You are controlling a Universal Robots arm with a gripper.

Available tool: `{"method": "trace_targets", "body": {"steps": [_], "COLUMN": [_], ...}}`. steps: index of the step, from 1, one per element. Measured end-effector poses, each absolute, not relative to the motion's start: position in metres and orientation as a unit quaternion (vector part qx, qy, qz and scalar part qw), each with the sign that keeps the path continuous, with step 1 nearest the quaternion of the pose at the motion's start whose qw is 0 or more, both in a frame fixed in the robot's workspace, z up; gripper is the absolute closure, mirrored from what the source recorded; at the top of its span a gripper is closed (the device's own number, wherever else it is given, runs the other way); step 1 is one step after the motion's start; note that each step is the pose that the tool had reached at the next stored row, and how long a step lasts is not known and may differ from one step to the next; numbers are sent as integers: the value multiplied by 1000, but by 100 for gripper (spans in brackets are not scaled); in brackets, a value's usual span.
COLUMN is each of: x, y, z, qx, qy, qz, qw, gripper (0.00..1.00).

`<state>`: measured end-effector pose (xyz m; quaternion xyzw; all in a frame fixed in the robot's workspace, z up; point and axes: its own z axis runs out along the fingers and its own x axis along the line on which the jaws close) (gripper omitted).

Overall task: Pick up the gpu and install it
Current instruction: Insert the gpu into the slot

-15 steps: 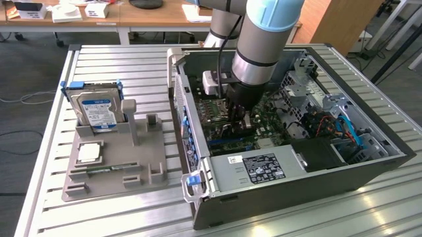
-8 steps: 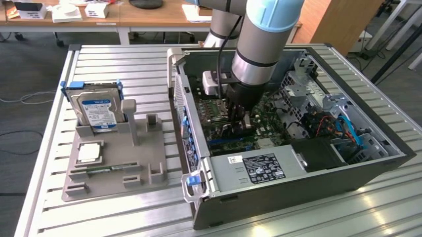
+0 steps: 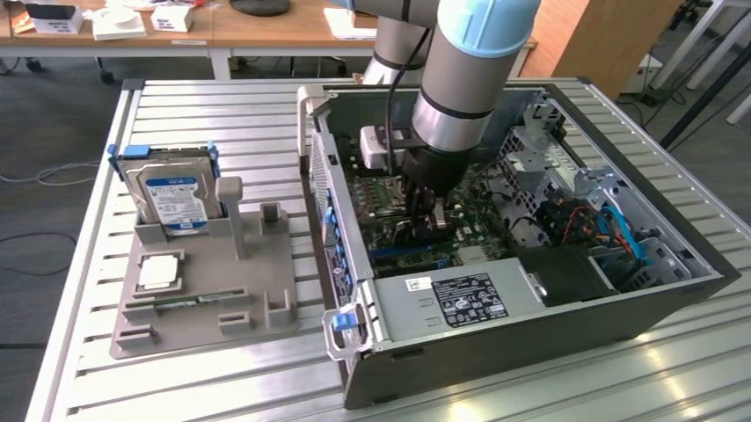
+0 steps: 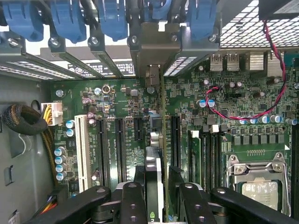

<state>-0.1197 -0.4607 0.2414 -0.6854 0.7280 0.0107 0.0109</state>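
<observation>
- The gripper [image 3: 432, 209] is down inside the open computer case [image 3: 657, 290], over the green motherboard [image 3: 481, 215], hanging from the grey and light-blue arm [image 3: 463, 79].
- In the wrist view the gripper [image 4: 159, 196] has its black fingers [image 4: 133, 203] set fairly wide and pressed against either face of the gpu [image 4: 155, 182], which it holds edge-on.
- The gpu shows here as a thin, dark card seen along its edge, with a glossy black strip and a small green mark near the fingers; its fan face cannot be made out from this angle.
- The card stands upright over the motherboard [image 4: 117, 102], lined up with the long black expansion slots [image 4: 175, 135], its metal bracket [image 4: 152, 77] reaching toward the rear slot openings at 12 o'clock.
- Whether the card's lower edge is fully seated in a slot is hard to tell, as the gripper hides it.
- The processor socket [image 4: 254, 182] lies at about 3 o'clock from the card, and a white slot [image 4: 83, 151] at 9 o'clock.
- In the exterior view, a grey parts holder [image 3: 193, 290] sits on the slatted table [image 3: 83, 369] at 9 o'clock from the case, with a silver hard drive [image 3: 172, 198] standing in it.
</observation>
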Motion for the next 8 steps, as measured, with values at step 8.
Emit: {"method": "trace_targets", "body": {"steps": [8], "x": [-120], "y": [-461], "z": [238], "qx": [-685], "qy": [728], "qz": [11], "qw": [11], "gripper": [66]}}
